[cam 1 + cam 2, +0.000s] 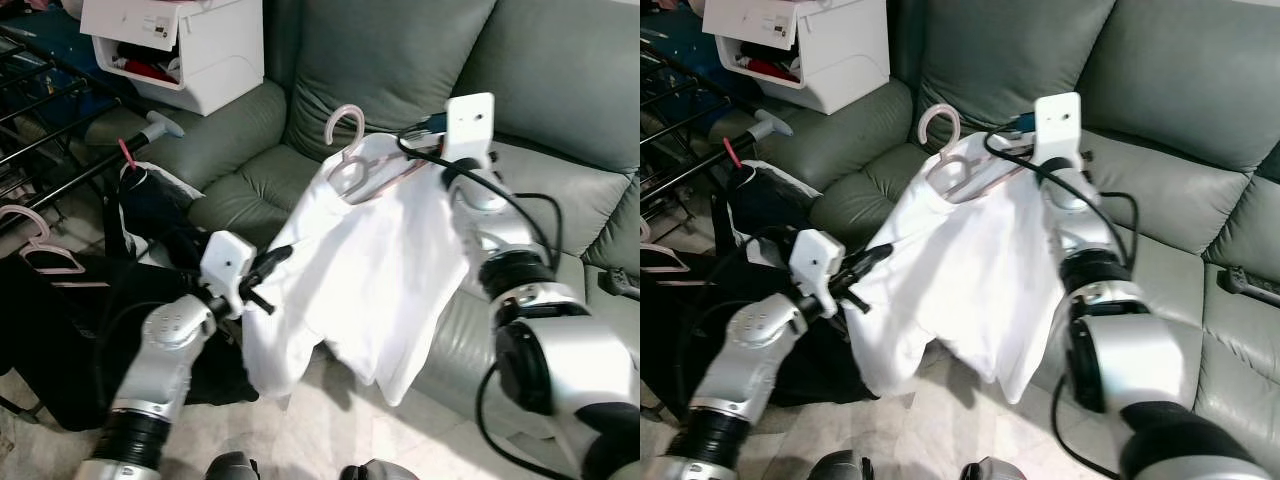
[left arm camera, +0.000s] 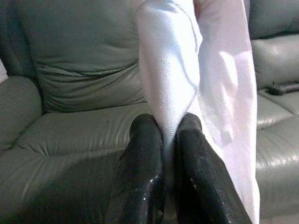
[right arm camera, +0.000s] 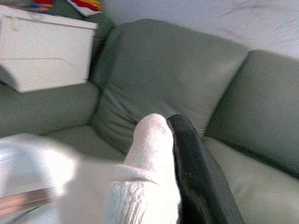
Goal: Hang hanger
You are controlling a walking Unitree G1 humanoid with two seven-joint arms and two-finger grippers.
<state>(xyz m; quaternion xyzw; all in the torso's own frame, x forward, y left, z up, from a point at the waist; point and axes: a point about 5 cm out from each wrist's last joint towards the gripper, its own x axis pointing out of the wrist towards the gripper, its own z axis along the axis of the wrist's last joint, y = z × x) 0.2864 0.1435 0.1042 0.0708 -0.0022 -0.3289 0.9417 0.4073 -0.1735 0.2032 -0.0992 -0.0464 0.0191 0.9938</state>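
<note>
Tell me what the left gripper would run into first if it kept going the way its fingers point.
The left gripper is shut on a fold of the white shirt, so more shirt cloth comes first. Beyond that, probably the grey sofa back, though depth is hard to judge.

We see the shirt (image 1: 370, 270) on its hanger (image 1: 350, 150) before the sofa (image 1: 560, 120) (rack (image 1: 40, 120) at left).

Even indoor light; the white shirt (image 1: 370, 270) glares pale. The right wrist view is soft and blurred; dark clothes on the left sit in shadow.
</note>
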